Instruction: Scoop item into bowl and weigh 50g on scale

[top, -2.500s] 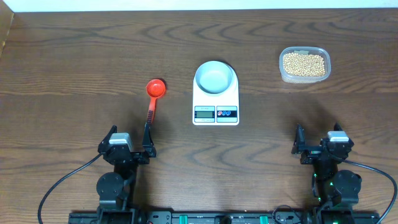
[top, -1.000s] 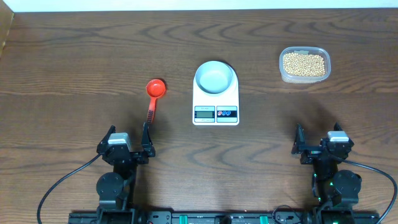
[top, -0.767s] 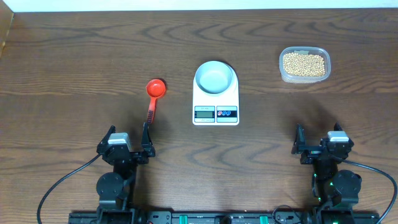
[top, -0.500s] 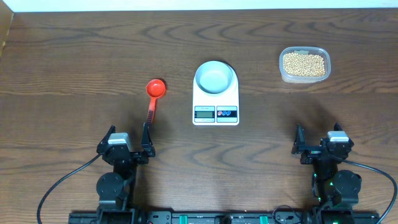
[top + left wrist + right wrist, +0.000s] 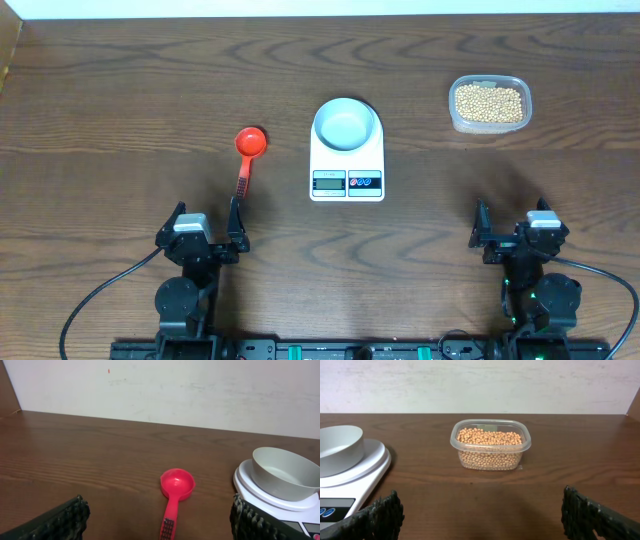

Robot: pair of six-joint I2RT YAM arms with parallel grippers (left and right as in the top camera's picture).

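The pale grey-white bowl (image 5: 346, 123) stands empty on the white scale (image 5: 347, 178) at the table's middle; both also show in the left wrist view, bowl (image 5: 282, 472) on scale (image 5: 245, 477). The tan beans (image 5: 488, 103) fill a clear plastic tub (image 5: 456, 120) at the back right, seen too in the right wrist view (image 5: 490, 445). A red scoop (image 5: 248, 145) lies left of the scale, handle toward my left gripper (image 5: 205, 232), which is open and empty just in front of the handle's end (image 5: 167, 527). My right gripper (image 5: 512, 232) is open and empty, far in front of the tub.
The table's dark wooden top ends at a white wall behind. The scale's edge and the bowl (image 5: 340, 450) show at the left of the right wrist view. Both arm bases sit at the front edge.
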